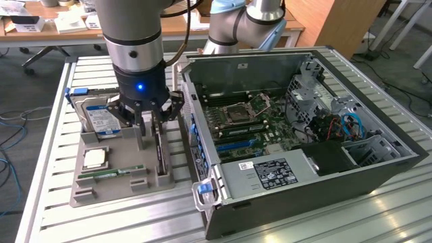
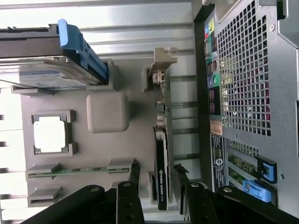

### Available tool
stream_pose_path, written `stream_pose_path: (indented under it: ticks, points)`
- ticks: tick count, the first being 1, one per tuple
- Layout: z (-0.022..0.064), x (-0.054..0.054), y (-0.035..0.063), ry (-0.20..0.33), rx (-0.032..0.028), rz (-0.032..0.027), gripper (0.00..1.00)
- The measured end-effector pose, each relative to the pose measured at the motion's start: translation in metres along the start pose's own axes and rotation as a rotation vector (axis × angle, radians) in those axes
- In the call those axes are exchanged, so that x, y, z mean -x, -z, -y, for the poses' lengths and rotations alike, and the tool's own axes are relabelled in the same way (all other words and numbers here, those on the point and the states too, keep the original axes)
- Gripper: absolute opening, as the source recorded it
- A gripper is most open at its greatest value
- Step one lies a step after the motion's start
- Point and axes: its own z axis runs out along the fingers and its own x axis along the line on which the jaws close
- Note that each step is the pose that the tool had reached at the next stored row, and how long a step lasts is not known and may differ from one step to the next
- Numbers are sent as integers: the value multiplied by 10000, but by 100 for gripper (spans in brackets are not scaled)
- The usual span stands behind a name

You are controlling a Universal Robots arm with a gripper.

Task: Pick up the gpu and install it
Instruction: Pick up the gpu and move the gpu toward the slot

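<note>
Slatted table (image 1: 101,223) is bearing tray (image 1: 111,191) | gripper (image 1: 149,117) fingers standing wide astride gpu (image 1: 161,152) | likely stiff, fragile; clamp flat faces.

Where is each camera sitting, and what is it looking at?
Exterior view: off the arm, up high, looking down slantwise at the tray, the open case and the arm, its gripper over the gpu.
Wrist view: on the wrist, looking straight down past its own open fingers, one each side of the gpu standing in the tray.
Shared: gripper, gpu, tray, hard drive and case.
</note>
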Motion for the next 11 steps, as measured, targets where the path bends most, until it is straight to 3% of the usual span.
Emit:
stream_pose_path:
  ticks: [11]
  points:
    - [5,-2,-108,0,0,0,42]
